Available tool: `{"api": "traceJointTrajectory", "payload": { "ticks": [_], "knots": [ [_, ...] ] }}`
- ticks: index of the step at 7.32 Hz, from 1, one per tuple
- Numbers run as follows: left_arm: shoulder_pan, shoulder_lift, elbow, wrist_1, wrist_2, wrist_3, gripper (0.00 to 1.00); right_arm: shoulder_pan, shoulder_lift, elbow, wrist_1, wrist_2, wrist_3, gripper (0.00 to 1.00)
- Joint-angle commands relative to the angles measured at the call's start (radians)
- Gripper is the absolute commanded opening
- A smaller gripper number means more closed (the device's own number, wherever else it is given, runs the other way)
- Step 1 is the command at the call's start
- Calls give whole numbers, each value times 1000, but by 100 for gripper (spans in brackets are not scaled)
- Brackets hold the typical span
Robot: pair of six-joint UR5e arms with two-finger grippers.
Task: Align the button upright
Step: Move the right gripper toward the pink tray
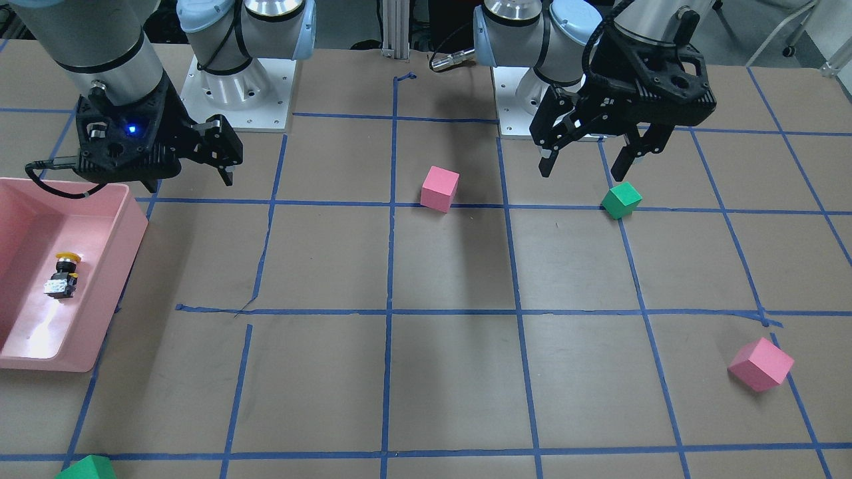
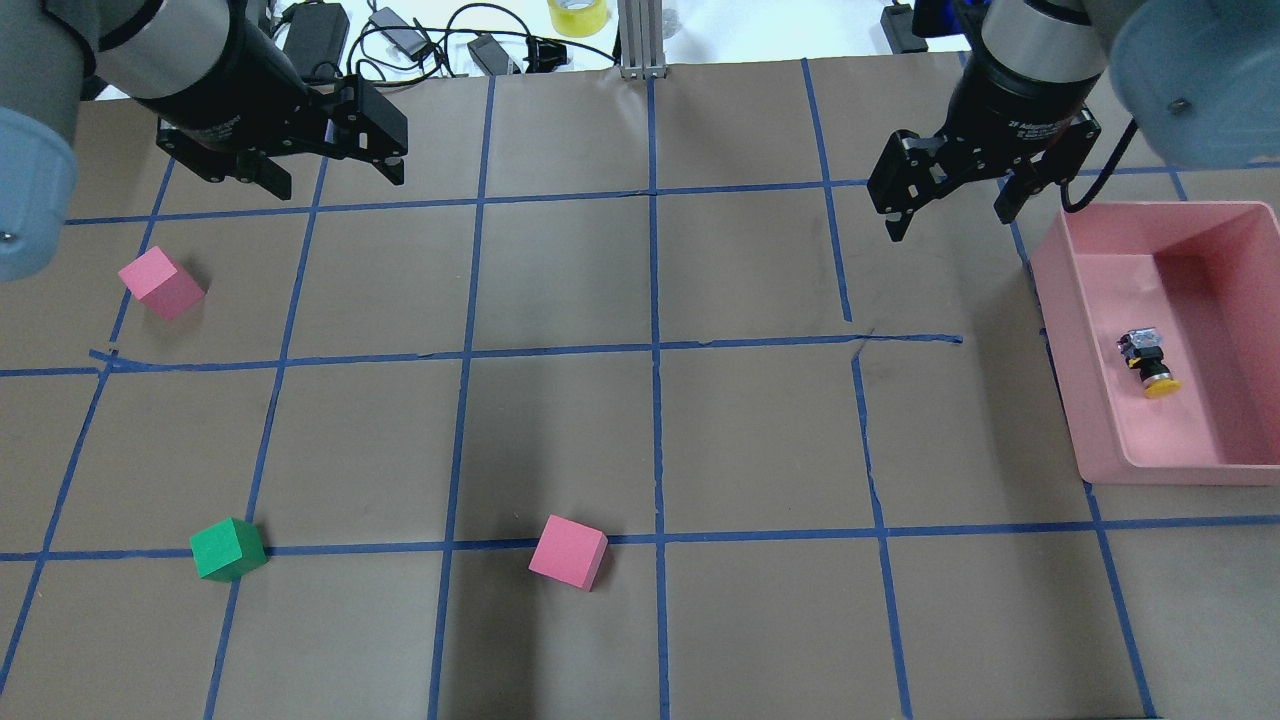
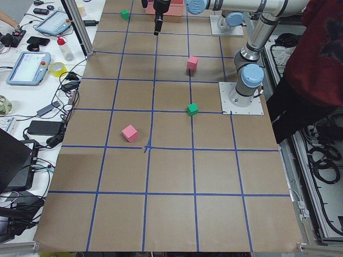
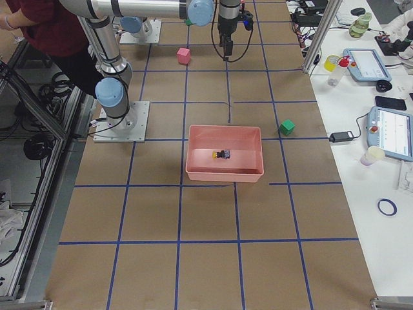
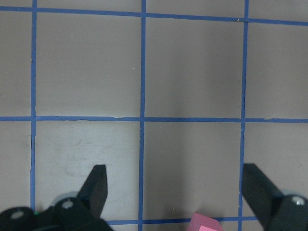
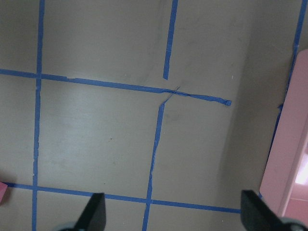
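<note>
The button (image 1: 63, 274) lies on its side inside a pink bin (image 1: 131, 229): yellow cap, black neck, silvery-white base. In the overhead view the button (image 2: 1148, 360) points its cap towards the robot, in the bin (image 2: 1072, 385) at the right. It also shows in the exterior right view (image 4: 222, 154). My right gripper (image 2: 950, 205) is open and empty, hovering just beyond the bin's far left corner; it also shows in the front view (image 1: 190, 179). My left gripper (image 2: 335, 180) is open and empty over the far left of the table, and shows in the front view (image 1: 584, 171).
Two pink cubes (image 2: 160, 283) (image 2: 568, 552) and a green cube (image 2: 228, 548) lie on the brown, blue-taped table. Another green cube (image 1: 86, 469) sits at the far edge near the bin. The right wrist view shows the bin's rim (image 6: 288, 144). The left wrist view shows a pink cube's corner (image 5: 204, 224).
</note>
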Motion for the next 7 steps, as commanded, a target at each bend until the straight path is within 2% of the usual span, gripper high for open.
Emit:
{"api": "traceJointTrajectory", "payload": {
  "ticks": [1, 7],
  "knots": [
    [0, 6, -9, 2, 0, 0, 100, 0, 0, 5, -4, -1, 0, 100],
    [0, 24, -38, 0, 0, 0, 100, 0, 3, 2, -3, -4, 0, 100]
  ]
}}
